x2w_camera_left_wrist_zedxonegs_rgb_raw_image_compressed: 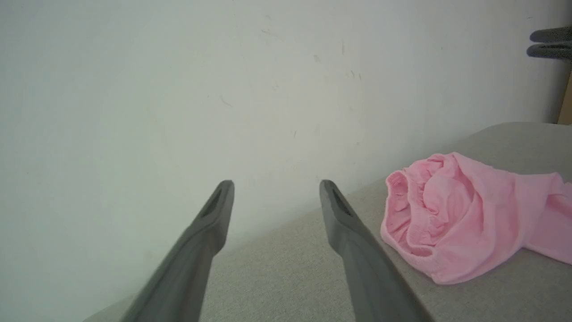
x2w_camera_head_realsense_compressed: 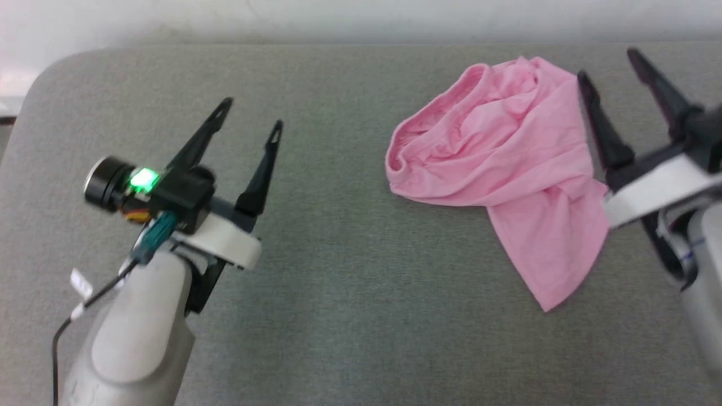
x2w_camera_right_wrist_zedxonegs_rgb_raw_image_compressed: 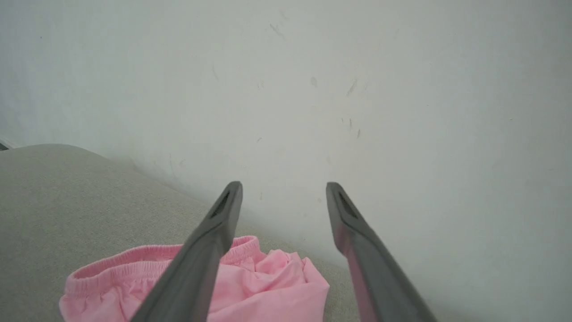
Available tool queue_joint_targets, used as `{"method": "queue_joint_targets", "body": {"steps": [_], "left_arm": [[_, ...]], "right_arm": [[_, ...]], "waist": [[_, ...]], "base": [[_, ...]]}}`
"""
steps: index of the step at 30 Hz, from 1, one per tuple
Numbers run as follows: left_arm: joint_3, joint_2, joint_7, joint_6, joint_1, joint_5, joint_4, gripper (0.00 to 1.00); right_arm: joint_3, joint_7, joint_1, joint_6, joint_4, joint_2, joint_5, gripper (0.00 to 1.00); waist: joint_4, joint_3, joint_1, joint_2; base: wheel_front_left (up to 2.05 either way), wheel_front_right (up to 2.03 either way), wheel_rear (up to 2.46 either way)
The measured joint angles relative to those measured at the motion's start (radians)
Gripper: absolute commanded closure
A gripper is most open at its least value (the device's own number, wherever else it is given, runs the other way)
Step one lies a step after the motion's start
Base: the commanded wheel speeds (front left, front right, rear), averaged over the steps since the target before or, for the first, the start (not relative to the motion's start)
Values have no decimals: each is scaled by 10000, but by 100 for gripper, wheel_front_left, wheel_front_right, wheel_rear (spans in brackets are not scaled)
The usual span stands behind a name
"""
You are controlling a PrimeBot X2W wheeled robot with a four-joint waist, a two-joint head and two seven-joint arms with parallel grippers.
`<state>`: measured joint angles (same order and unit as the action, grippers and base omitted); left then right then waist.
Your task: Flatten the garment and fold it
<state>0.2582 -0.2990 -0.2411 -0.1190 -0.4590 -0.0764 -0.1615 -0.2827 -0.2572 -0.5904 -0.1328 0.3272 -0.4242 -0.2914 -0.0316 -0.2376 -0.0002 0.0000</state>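
Observation:
The garment (x2w_camera_head_realsense_compressed: 507, 163) is a light pink cloth lying crumpled on the grey padded table (x2w_camera_head_realsense_compressed: 338, 254), right of centre, with its gathered elastic band open toward the left and a flap trailing toward the front. My right gripper (x2w_camera_head_realsense_compressed: 609, 65) stands open just beside and above the garment's right edge, nothing between its fingers. My left gripper (x2w_camera_head_realsense_compressed: 251, 113) is open too, well to the left of the cloth. The garment (x2w_camera_left_wrist_zedxonegs_rgb_raw_image_compressed: 451, 223) lies right of the left gripper (x2w_camera_left_wrist_zedxonegs_rgb_raw_image_compressed: 277, 185) in the left wrist view. Below the right gripper (x2w_camera_right_wrist_zedxonegs_rgb_raw_image_compressed: 283, 188) lies the bunched garment (x2w_camera_right_wrist_zedxonegs_rgb_raw_image_compressed: 250, 281).
A pale wall (x2w_camera_head_realsense_compressed: 361, 17) runs along the table's far edge. The table's rounded far-left corner (x2w_camera_head_realsense_compressed: 62, 67) is in sight. Grey padded surface stretches between the two grippers and in front of the cloth.

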Motion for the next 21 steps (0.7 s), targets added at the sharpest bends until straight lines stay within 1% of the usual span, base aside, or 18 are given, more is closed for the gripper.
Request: {"method": "queue_joint_targets", "body": {"steps": [2,5,10,14,18,19,21], "left_arm": [[612,-192,320,-50,-611,-236,-334,0],[2253,-591,1018,-52,-1625,-940,-675,0],[4955,-1210,2276,-92,-3428,-2982,-1179,0],[7091,-1601,3308,-117,-4776,-4410,-1448,0],[9070,-1716,4240,-123,-6088,-5557,-1789,0],[9511,-1751,4464,-123,-6344,-5799,-1916,0],[9975,-1776,4867,-123,-6702,-6146,-2173,0]], "right_arm": [[740,2,914,0,-905,514,602,0],[1553,-2,2062,2,-1967,1166,1216,0],[2008,0,3673,0,-2736,1643,1871,0],[2397,0,4209,2,-3196,2117,1964,0],[2548,0,4373,2,-3557,2571,2017,0],[2510,0,4387,2,-3588,2669,2042,0],[2451,0,4412,0,-3607,2792,2080,0]], "waist": [[171,127,0,0],[383,280,0,0],[666,370,1,0],[906,311,2,0],[1205,167,2,0],[1296,122,2,0],[1484,19,2,0]], "base": [[0,0,0],[0,0,0],[0,0,0],[0,0,0],[0,0,0],[0,0,0],[0,0,0]]}}
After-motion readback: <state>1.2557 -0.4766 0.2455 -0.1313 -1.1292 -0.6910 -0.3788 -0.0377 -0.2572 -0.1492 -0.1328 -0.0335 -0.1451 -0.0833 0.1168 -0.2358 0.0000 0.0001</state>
